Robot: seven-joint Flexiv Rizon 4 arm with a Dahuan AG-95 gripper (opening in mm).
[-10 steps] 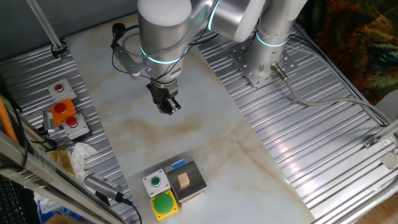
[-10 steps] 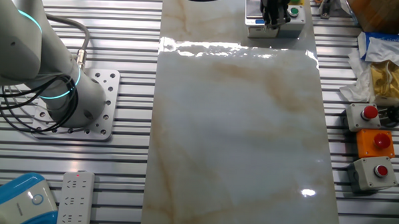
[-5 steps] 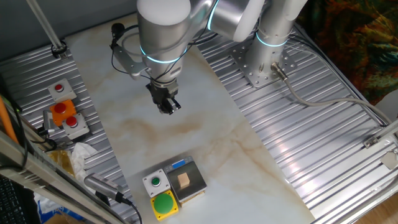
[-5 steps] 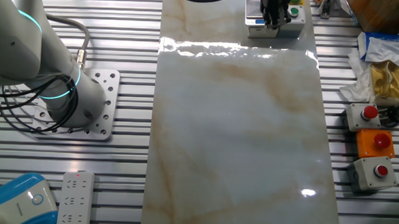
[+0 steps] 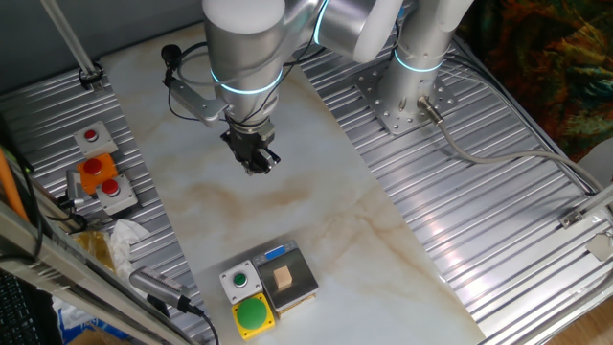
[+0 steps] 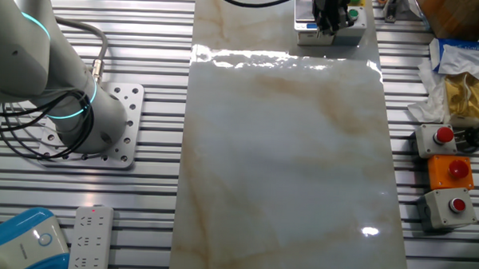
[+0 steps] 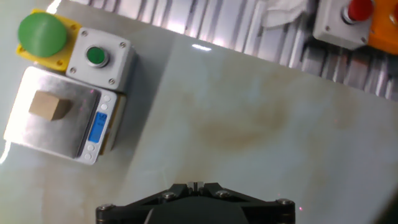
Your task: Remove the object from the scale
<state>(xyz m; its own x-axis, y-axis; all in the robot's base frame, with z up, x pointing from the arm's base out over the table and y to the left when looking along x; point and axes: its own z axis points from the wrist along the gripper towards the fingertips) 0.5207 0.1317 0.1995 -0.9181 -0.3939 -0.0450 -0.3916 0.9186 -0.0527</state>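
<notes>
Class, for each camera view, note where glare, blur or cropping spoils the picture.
The other fixed view: a bright glare band crosses the pale marbled tabletop, and the end effector is cropped at the top edge. Hand view: slightly soft, with glare on the small square grey-plated scale. One fixed view: evenly lit, sharp.
</notes>
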